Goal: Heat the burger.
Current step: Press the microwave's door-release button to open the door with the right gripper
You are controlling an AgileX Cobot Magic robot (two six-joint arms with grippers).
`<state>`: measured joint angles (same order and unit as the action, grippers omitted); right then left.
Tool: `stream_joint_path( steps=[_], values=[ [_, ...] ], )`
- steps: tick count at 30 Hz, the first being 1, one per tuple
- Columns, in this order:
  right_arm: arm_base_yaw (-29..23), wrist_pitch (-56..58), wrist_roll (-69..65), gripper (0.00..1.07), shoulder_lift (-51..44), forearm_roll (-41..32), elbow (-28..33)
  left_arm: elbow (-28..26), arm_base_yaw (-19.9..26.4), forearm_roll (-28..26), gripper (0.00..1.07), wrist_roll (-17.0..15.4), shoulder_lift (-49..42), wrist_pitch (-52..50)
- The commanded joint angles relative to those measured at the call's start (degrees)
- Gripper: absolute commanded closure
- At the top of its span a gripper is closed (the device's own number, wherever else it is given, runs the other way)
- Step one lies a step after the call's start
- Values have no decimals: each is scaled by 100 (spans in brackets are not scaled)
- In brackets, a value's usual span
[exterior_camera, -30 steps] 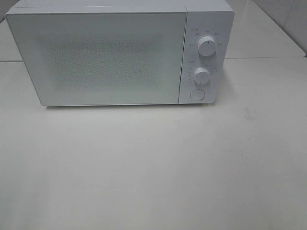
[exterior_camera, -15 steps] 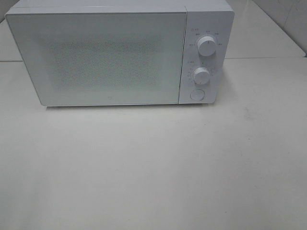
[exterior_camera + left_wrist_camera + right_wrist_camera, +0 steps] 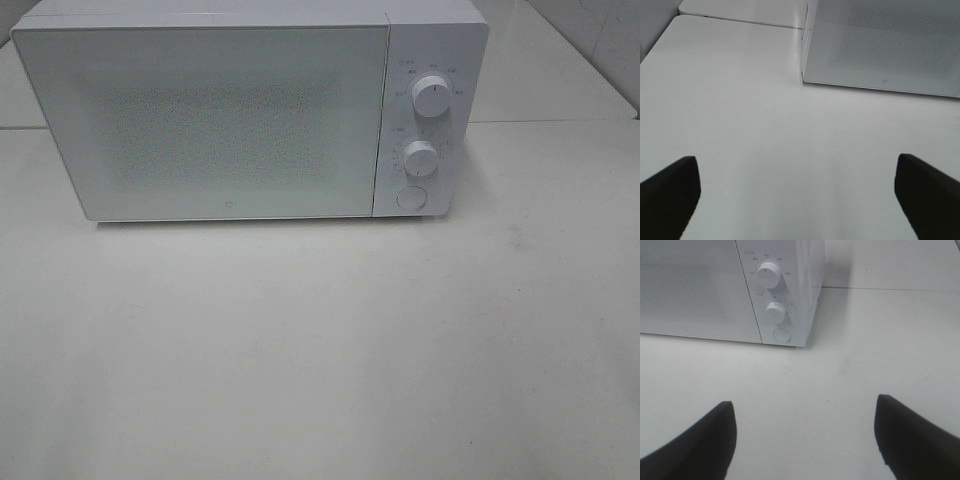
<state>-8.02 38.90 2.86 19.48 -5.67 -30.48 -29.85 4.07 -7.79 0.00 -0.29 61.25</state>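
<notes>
Reading the panel: tiny marks ring both knobs, all too small for you to read in any view.
Door mark: one small mark (image 3: 225, 212) low on the door (image 3: 210, 120), near the middle of its bottom edge; can't make out a brand.
Count, microwave: one white microwave (image 3: 430, 40), at the far side of the table (image 3: 320, 350), door shut and facing you.
Count, controls: two knobs and one button, stacked on the right-hand panel: upper knob (image 3: 431, 97), lower knob (image 3: 421, 158), round button (image 3: 410, 198) at the bottom.
Count, grippers: two, each seen only in its own wrist view.
Burger: you can't see it in any view, so where it is can't be told; the door's speckled window shows nothing behind it.
Burger heading / long axis: cannot tell.
Left gripper (image 3: 795, 161): jaws spread wide, only bare table between them, facing the microwave's door-side corner.
Right gripper (image 3: 805, 404): jaws also well apart, holding nothing, facing the control panel from a little way off.
</notes>
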Motion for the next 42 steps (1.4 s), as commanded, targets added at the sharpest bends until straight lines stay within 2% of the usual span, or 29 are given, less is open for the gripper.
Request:
stream_joint_path(
  steps=[1, 9, 18, 34, 35, 38, 40, 42],
  values=[
    [17, -430, 80, 31, 315, 11, -52, 23, -23, -6, 9, 0, -92, -6],
    [17, -1415, 74, 31, 1524, -17, -52, 23, -23, -6, 9, 0, -92, -6],
    [17, -3071, 29, 31, 2934, 23, -46, 23, -23, -6, 9, 0, -92, -6],
    [-11, -5357, 29, 31, 4778, 372, -46, 23, -23, -6, 9, 0, -92, -6],
    [-17, -5793, 34, 31, 5002, 372, 46, 23, -23, -6, 9, 0, -92, -6],
    [-17, -6045, 34, 31, 5111, 367, 115, 23, -23, -6, 9, 0, -92, -6],
    [-17, -7271, 34, 31, 5500, 80, 550, 23, -23, -6, 9, 0, -92, -6],
    [-17, -7511, 57, 31, 5581, 0, 642, 23, -23, -6, 9, 0, -92, -6]
  ],
)
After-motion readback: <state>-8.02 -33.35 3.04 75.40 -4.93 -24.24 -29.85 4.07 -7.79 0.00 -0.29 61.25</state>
